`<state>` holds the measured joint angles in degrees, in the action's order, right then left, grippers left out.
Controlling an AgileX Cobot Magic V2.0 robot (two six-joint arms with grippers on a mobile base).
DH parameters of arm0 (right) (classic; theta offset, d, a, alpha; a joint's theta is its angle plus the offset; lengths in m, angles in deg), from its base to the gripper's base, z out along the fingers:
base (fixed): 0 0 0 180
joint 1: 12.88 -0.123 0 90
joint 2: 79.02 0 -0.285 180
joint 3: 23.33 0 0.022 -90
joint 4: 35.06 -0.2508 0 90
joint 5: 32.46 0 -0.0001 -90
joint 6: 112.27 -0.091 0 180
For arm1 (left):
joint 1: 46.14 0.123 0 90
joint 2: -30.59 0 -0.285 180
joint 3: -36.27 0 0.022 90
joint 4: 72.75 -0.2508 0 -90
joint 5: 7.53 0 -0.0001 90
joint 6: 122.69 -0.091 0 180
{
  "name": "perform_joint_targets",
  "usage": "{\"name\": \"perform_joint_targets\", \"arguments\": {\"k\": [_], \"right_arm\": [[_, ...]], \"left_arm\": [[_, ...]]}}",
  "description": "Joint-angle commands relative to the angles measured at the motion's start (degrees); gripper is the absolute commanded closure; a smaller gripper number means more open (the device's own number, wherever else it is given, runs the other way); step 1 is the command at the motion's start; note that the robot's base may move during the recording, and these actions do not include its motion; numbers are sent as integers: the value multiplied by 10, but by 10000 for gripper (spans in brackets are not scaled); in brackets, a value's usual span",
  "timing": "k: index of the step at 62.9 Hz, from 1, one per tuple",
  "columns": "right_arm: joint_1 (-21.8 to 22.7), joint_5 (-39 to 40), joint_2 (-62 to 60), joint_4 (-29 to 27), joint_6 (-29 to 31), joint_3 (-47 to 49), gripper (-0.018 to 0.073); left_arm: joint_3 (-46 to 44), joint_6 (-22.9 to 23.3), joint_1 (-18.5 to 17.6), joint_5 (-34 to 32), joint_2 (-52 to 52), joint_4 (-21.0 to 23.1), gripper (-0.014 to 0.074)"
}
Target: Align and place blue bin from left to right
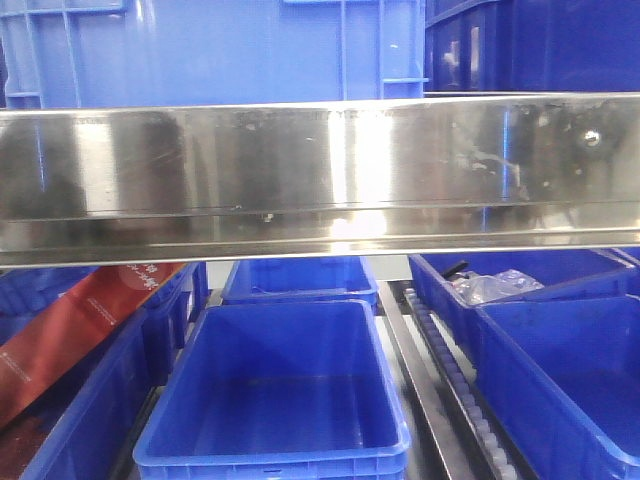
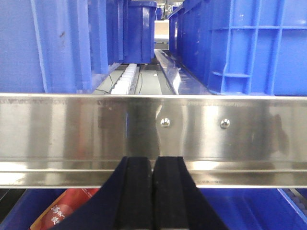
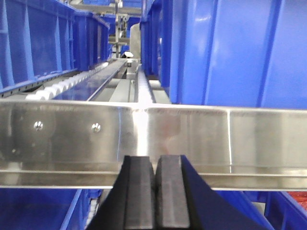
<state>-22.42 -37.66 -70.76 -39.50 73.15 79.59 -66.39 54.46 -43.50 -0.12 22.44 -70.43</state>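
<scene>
Both end effectors, left [image 2: 153, 191] and right [image 3: 154, 191], are closed and empty before the steel shelf rail [image 1: 320, 180]; blue bins [image 1: 215, 50] sit on the upper shelf behind it, so open wide and clear the rail before gripping a rim.

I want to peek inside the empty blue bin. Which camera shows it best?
The front camera: the empty blue bin sits open below the steel rail. Both wrist cameras show only outer bin walls and shut grippers.

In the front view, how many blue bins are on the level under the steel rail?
At least 6, as the rail may hide more: front middle bin, one behind it, two at right, and two at left, both partly hidden.
</scene>
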Motion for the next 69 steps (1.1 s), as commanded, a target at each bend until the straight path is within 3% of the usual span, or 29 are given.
{"name": "perform_joint_targets", "arguments": {"k": [1,21,69], "right_arm": [[3,12,-5,-3,3,-1,712],[3,52,-5,-5,3,-1,712],[3,55,-5,-17,3,-1,712]], "left_arm": [[-1,0,2,-7,4,2,707],[-1,0,2,-7,4,2,707],[-1,0,2,-7,4,2,707]]}}
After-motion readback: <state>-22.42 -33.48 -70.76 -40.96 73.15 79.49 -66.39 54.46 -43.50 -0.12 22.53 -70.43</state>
